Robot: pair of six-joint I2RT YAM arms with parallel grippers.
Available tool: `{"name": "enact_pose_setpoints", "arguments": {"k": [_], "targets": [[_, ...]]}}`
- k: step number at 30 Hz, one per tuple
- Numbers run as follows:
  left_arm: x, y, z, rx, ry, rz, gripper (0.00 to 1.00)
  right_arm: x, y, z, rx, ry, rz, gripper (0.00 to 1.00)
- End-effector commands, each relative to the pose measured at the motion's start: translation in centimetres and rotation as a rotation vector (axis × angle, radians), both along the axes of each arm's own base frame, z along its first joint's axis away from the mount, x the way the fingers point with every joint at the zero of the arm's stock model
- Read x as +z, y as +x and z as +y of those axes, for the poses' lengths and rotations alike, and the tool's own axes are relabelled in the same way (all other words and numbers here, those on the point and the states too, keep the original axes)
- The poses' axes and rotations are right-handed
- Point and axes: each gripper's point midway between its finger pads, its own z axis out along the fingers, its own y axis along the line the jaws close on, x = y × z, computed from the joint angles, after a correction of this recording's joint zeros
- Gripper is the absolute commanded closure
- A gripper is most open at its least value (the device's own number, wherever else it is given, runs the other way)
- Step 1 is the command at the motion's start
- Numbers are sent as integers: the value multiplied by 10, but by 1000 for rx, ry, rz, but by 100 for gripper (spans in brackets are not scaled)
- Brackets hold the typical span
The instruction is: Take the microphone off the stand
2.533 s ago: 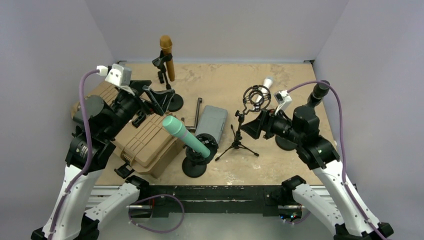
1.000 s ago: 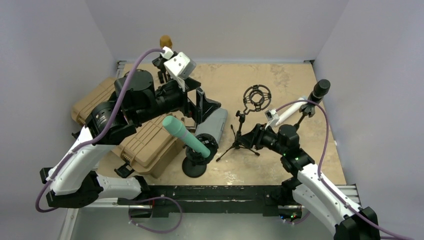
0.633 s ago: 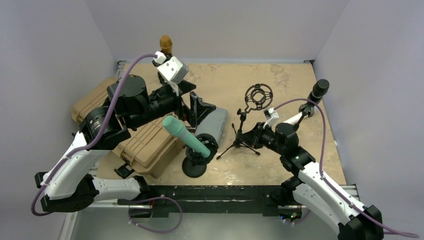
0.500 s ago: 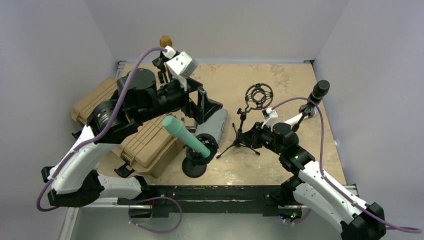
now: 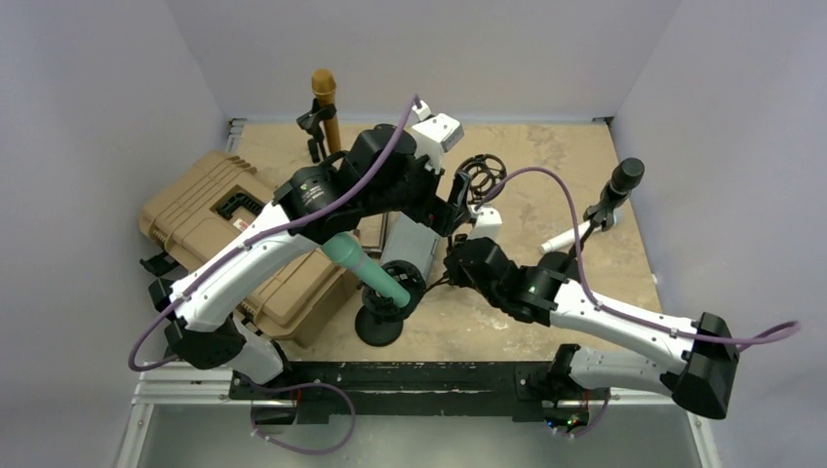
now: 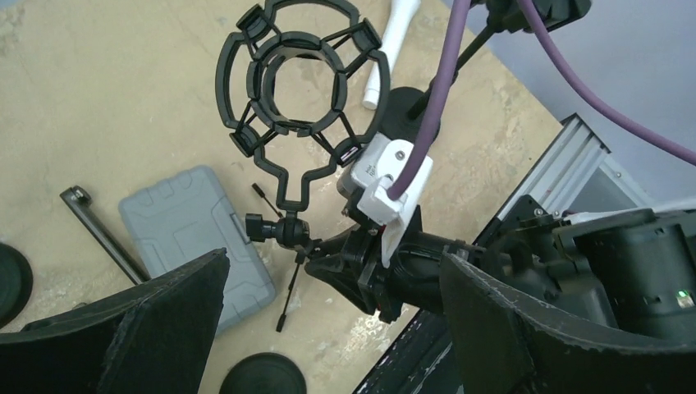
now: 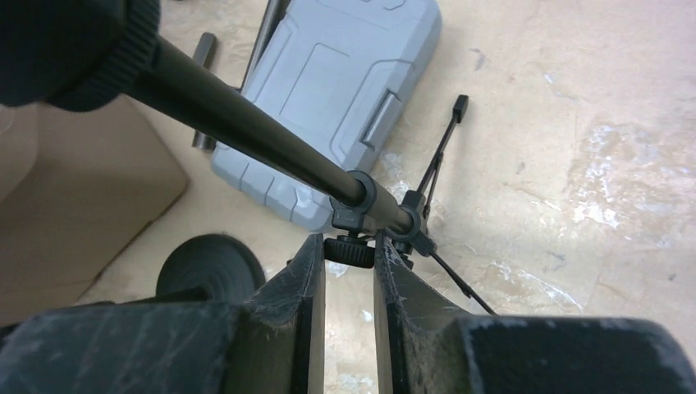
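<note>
While left end effector (image 6: 334, 279) gapes wide, right end effector (image 7: 348, 249) pinches tripod stand (image 7: 251, 125).

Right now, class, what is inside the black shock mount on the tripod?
Nothing: the shock mount is empty, only tabletop showing through its rings. The white microphone lies beyond it; nothing covers the inside.

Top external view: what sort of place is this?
Likely a robotics test cell: plain walls box in a tan table staged with a teal microphone and an empty shock mount on a tripod.
</note>
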Motion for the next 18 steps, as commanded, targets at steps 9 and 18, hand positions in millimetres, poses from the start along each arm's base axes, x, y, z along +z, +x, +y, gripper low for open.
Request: {"name": "enact_pose_setpoints", "arguments": {"k": [9,18], "targets": [[23,-8,3,-18,-65,-30,5,-20,-36,-4,100,58,46,63],[56,-37,14,-143,-122,-77,4,12,-53,-9,-13,317,149,38]]}}
